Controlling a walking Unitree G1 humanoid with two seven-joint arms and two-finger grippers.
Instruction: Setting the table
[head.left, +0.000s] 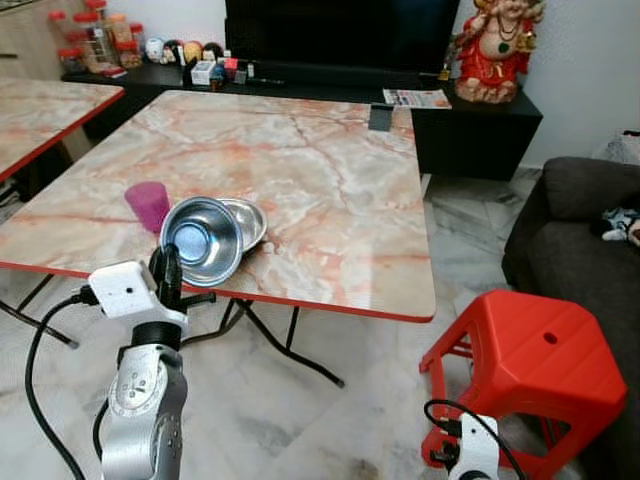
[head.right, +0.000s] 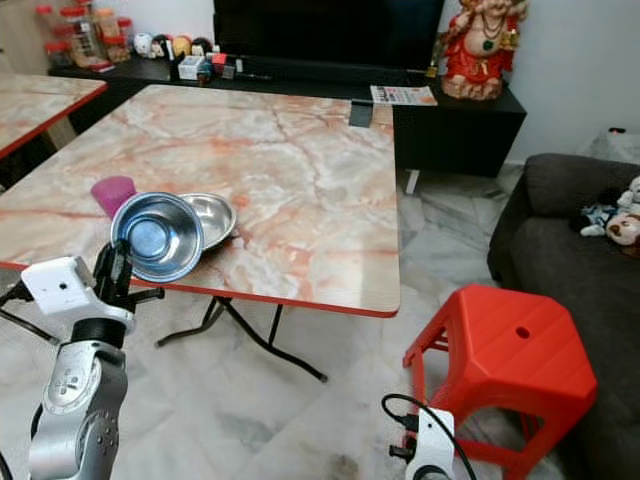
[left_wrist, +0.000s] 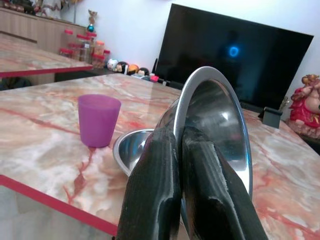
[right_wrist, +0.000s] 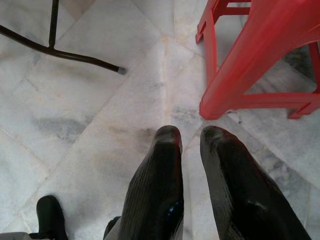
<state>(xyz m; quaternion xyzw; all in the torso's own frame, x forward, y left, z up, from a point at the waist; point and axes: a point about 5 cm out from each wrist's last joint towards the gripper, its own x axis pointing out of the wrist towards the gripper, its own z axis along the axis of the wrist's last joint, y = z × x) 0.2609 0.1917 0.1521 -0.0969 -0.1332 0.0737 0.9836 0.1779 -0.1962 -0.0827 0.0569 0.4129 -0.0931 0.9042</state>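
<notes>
My left gripper (head.left: 168, 262) is shut on the rim of a steel bowl (head.left: 203, 240), holding it tilted on edge over the near left part of the marble table (head.left: 330, 170). In the left wrist view the fingers (left_wrist: 155, 165) pinch the bowl's rim (left_wrist: 220, 120). A second steel bowl (head.left: 250, 220) rests on the table behind and below the held one, clear of it. A purple cup (head.left: 148, 205) stands upright just to the left. My right gripper (right_wrist: 190, 135) hangs low over the floor, shut and holding nothing.
A red plastic stool (head.left: 530, 360) stands on the floor at the right of the table. A dark sofa (head.left: 585, 240) is further right. A black TV console (head.left: 470, 120) runs behind the table, and a second marble table (head.left: 40, 110) stands at the left.
</notes>
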